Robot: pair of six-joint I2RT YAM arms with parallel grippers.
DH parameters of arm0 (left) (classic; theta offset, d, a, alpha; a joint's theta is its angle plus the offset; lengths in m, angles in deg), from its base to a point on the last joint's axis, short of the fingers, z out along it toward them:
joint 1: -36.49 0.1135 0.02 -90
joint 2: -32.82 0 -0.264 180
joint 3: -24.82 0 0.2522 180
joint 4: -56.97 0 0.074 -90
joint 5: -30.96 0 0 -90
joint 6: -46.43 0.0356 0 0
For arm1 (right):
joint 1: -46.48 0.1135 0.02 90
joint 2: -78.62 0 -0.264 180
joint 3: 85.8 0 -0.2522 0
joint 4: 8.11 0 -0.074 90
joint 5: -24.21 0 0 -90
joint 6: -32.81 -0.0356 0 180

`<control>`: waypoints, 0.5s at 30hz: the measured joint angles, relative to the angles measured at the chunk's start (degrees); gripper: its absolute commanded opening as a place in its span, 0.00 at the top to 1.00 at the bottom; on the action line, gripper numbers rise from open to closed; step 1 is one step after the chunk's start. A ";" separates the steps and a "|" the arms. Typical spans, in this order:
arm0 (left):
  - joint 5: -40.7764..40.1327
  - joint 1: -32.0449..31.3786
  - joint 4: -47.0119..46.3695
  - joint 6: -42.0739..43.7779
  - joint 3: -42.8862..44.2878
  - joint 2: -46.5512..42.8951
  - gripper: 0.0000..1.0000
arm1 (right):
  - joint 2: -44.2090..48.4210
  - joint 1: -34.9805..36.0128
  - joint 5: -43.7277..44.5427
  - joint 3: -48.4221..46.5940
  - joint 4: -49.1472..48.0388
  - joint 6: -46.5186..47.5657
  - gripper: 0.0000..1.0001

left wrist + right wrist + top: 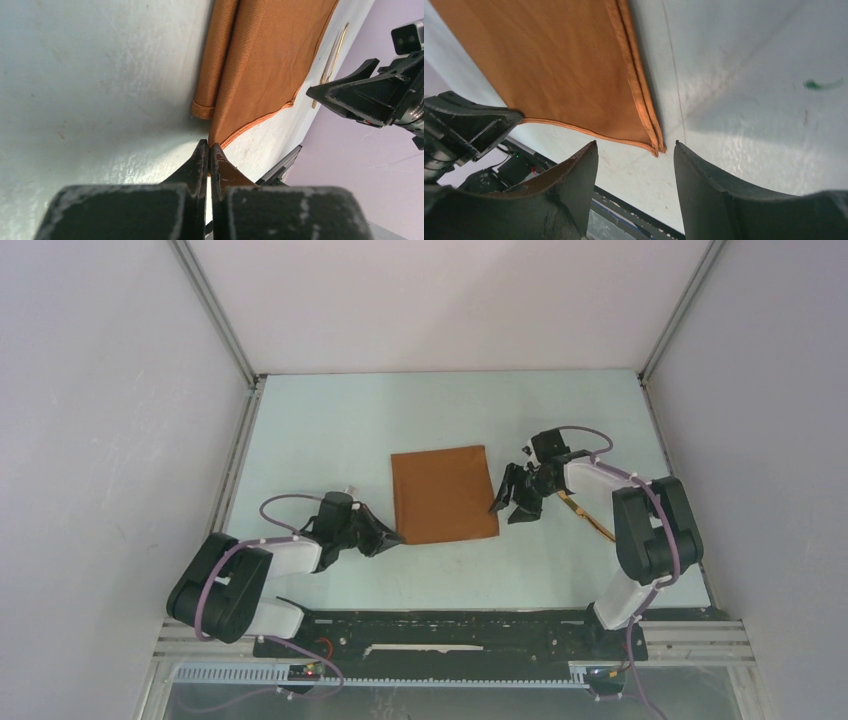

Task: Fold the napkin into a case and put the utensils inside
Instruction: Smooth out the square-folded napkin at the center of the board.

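Note:
The rust-orange napkin [442,494] lies flat in the middle of the table, folded double, with two hemmed layers showing along its right edge [636,75]. My left gripper [398,537] is shut on the napkin's near-left corner [216,131], and orange cloth shows between its tips [208,146]. My right gripper [515,508] hovers open at the napkin's near-right corner [656,147], which sits just beyond the gap between its fingers and touches neither. The golden utensils [590,518] lie on the table right of the napkin, partly under the right arm, and appear as thin gold lines [334,55].
White walls with metal rails [238,455] enclose the pale table on three sides. A black rail [450,625] with the arm bases runs along the near edge. In the left wrist view the right gripper [370,95] hangs by the napkin's right edge.

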 measured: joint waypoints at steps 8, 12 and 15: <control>-0.68 0.24 0.50 0.04 0.00 0.02 1.00 | -6.47 -2.75 -9.97 0.02 -7.39 4.02 0.35; -0.83 0.24 0.63 0.04 0.00 0.02 1.00 | -8.02 -3.43 -14.14 0.00 -9.20 4.66 0.37; -0.87 0.24 0.72 0.04 0.00 0.02 1.00 | -8.85 -3.69 -16.26 0.00 -10.25 4.90 0.38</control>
